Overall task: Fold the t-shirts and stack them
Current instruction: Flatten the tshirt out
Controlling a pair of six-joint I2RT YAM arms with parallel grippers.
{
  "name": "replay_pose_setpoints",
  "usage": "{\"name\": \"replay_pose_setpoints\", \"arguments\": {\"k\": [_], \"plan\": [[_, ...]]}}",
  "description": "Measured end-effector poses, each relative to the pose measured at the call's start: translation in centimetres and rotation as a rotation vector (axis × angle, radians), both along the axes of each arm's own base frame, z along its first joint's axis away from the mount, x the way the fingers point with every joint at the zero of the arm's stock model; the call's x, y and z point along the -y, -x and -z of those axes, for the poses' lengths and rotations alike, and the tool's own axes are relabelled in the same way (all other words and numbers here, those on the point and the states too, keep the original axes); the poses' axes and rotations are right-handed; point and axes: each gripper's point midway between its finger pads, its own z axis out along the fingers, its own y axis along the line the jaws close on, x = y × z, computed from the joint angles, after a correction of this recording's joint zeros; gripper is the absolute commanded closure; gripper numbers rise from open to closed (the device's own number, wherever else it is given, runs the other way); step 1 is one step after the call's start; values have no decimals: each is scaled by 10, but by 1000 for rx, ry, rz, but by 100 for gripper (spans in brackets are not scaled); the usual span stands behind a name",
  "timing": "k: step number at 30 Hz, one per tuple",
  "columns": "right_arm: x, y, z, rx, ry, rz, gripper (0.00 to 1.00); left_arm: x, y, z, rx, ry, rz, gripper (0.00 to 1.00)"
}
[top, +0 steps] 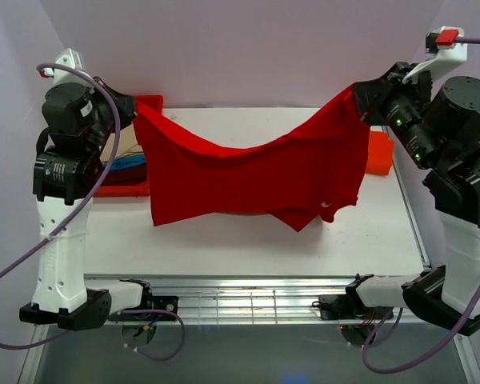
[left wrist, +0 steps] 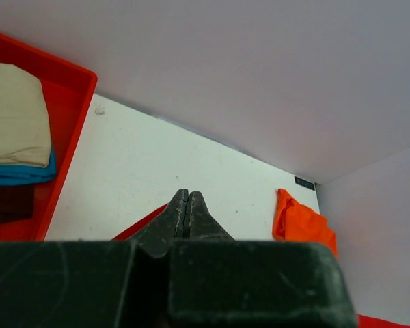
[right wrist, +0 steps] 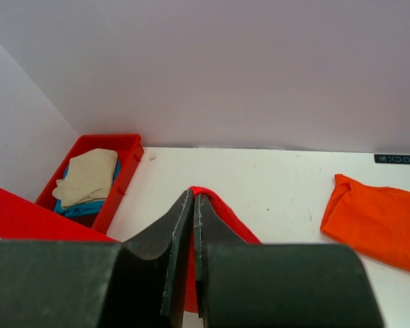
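I see the tray (top: 126,190) largely hidden behind the left arm. Left gripper (left wrist: 188,198) and right gripper (right wrist: 193,198) each pinch a corner of the red t-shirt (top: 248,180), which sags between them above the table (top: 224,248).

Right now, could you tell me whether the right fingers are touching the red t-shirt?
Touching. In the right wrist view the right fingers are shut on the red t-shirt, with cloth pinched between them.
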Motion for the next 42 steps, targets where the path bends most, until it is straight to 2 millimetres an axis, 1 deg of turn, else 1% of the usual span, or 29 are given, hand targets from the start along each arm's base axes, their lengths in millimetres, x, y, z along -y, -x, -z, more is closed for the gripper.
{"name": "replay_pose_setpoints", "arguments": {"k": [3, 7, 9, 10, 12, 14, 15, 18, 19, 20, 21, 23, 24, 25, 27, 28, 30, 31, 33, 34, 36, 38, 39, 40, 41, 42], "plan": [[-4, -7, 10, -25, 24, 0, 92, 1, -8, 14, -47, -13, 2, 100], [-2, -8, 21, -51, 37, 15, 92, -1, -9, 22, -72, -29, -7, 100], [-3, -11, 35, -88, 47, 21, 92, -1, -9, 30, -89, -32, -7, 100], [-4, -13, 43, -111, 52, 22, 92, 1, -11, 37, -106, -33, -1, 100], [-10, -21, 66, -170, 73, 23, 92, 6, -19, 62, -172, -39, 22, 100], [-18, -33, 88, -233, 101, 25, 92, 14, -35, 89, -254, -44, 53, 100], [-22, -40, 94, -251, 111, 26, 92, 19, -46, 103, -293, -45, 69, 100], [-41, -75, 115, -308, 158, 33, 92, 32, -86, 144, -417, -52, 108, 100], [-48, -92, 120, -317, 177, 36, 92, 36, -100, 153, -446, -57, 119, 100], [-54, -106, 121, -315, 183, 37, 92, 41, -118, 157, -463, -59, 129, 100], [-57, -122, 122, -310, 192, 44, 92, 46, -138, 153, -448, -58, 140, 100], [-62, -158, 111, -249, 190, 65, 92, 56, -177, 136, -373, -46, 159, 100], [-62, -174, 105, -209, 191, 79, 92, 59, -191, 125, -326, -37, 164, 100], [-61, -189, 95, -161, 185, 96, 92, 60, -200, 114, -281, -27, 164, 100], [-57, -207, 77, -69, 175, 123, 92, 60, -206, 86, -188, -10, 163, 100], [-52, -213, 66, -19, 172, 138, 92, 60, -207, 67, -124, 0, 163, 100], [-41, -216, 35, 105, 158, 169, 92, 58, -202, 25, 9, 12, 164, 100], [-34, -213, 18, 167, 152, 185, 92, 57, -197, 2, 80, 16, 162, 100], [-21, -201, -19, 293, 141, 214, 92, 52, -180, -43, 216, 19, 154, 100], [-14, -192, -40, 365, 132, 226, 92, 49, -164, -70, 299, 18, 152, 100], [-4, -168, -78, 497, 109, 243, 92, 44, -134, -108, 433, 9, 149, 100], [6, -140, -112, 614, 90, 254, 92, 39, -102, -133, 522, 3, 147, 100], [10, -126, -126, 664, 81, 256, 92, 37, -88, -143, 561, 0, 146, 100], [13, -114, -136, 704, 74, 254, 92, 35, -76, -151, 594, -3, 143, 100], [15, -104, -142, 731, 72, 249, 92, 33, -65, -153, 612, -5, 142, 100], [16, -95, -143, 751, 73, 239, 92, 32, -57, -152, 619, -9, 141, 100]]}}
